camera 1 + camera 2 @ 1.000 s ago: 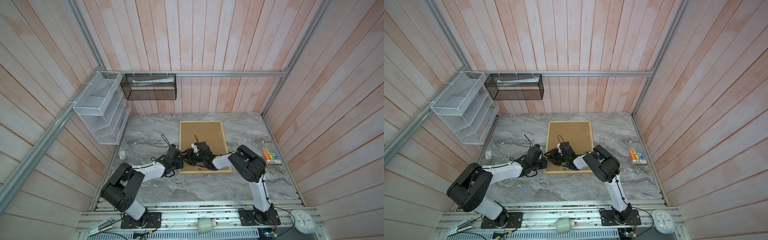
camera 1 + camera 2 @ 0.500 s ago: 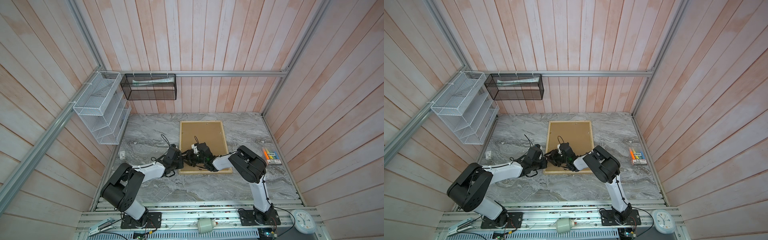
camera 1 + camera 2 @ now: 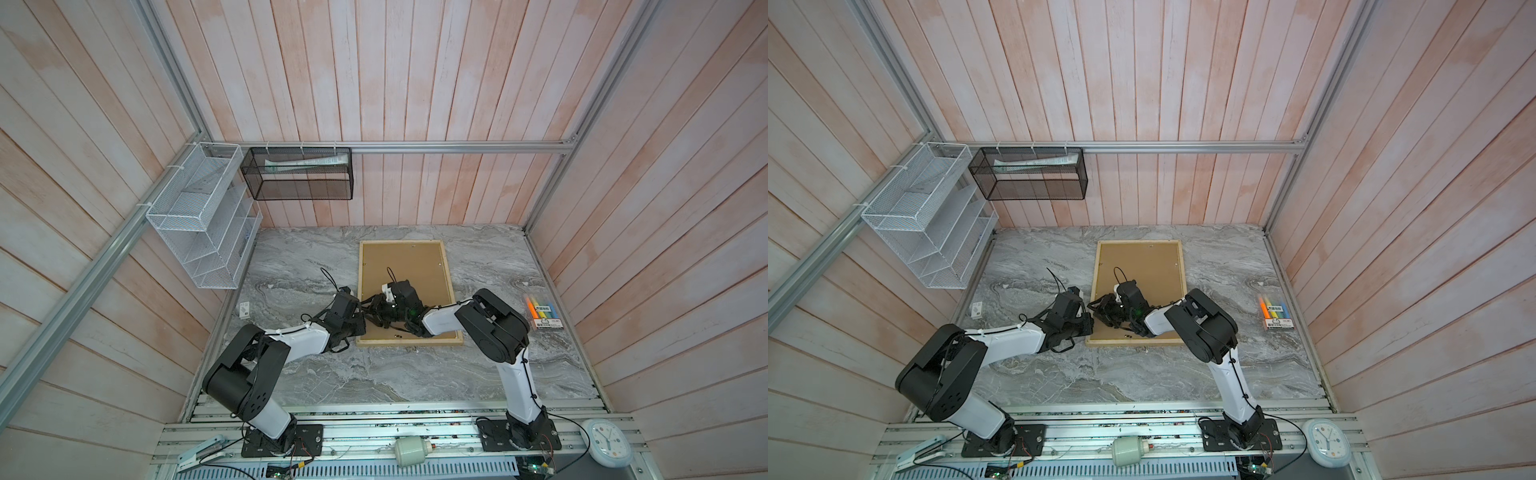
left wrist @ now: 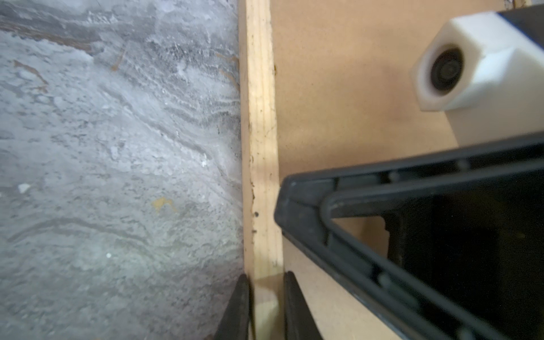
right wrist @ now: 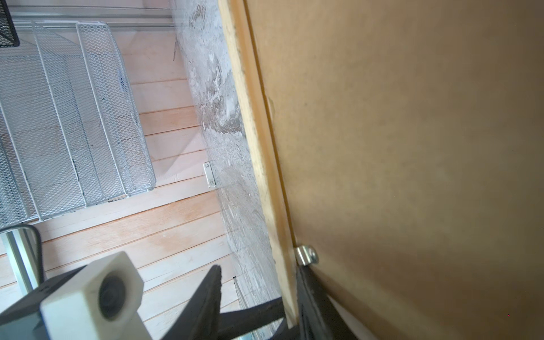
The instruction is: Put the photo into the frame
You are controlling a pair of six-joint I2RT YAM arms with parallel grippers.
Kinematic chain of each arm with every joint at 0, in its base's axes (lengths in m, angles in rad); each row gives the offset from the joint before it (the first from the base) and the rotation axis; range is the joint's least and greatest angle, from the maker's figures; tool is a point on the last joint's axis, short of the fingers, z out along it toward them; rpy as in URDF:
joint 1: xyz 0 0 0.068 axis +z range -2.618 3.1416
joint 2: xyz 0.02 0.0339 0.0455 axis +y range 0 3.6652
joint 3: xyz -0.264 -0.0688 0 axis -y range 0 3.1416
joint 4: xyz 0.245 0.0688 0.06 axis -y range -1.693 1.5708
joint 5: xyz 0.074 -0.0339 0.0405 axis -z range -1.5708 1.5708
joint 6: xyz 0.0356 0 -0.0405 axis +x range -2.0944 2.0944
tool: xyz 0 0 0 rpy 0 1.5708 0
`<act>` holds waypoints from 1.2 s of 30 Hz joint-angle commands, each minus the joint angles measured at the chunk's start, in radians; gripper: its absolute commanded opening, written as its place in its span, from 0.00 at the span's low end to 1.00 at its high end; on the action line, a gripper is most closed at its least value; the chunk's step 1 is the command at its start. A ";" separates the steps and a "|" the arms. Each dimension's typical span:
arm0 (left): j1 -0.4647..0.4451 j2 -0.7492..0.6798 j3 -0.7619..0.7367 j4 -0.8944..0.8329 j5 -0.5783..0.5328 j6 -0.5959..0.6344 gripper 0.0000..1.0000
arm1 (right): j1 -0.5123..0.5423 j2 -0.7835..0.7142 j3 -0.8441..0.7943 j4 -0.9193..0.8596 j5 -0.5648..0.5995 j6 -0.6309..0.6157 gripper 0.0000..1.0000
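The frame (image 3: pixel 403 266) (image 3: pixel 1142 266) lies back-up on the marble table, its brown fibreboard back (image 5: pixel 412 147) ringed by pale wood rails. My left gripper (image 3: pixel 362 316) (image 3: pixel 1090 318) (image 4: pixel 266 276) is shut on the frame's left rail (image 4: pixel 262 117), one finger on each side of it. My right gripper (image 3: pixel 376 309) (image 3: pixel 1102 309) (image 5: pixel 260 269) reaches across the board and stands open astride the same rail (image 5: pixel 256 132). Its inner fingertip rests by a small metal clip (image 5: pixel 306 255); its outer finger hangs apart over the table. The photo is out of view.
A pack of coloured markers (image 3: pixel 542 311) (image 3: pixel 1275 311) lies at the table's right edge. A small white tag (image 3: pixel 244 309) lies at the left edge. A white wire rack (image 3: pixel 199 220) and a black mesh basket (image 3: pixel 299 174) hang on the walls.
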 commanded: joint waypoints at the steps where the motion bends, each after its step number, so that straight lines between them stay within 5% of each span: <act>1: -0.043 0.029 -0.017 0.028 0.251 0.015 0.13 | 0.002 0.103 0.026 -0.127 0.148 -0.002 0.44; 18: -0.056 0.037 -0.013 0.044 0.278 0.004 0.13 | 0.015 0.166 0.080 0.020 0.202 0.076 0.44; 27: 0.038 0.038 0.024 0.014 0.211 0.063 0.13 | -0.017 -0.009 0.019 0.067 0.186 -0.222 0.49; 36: 0.073 0.091 0.124 -0.019 0.191 0.160 0.13 | -0.150 -0.257 -0.031 -0.147 0.139 -0.543 0.59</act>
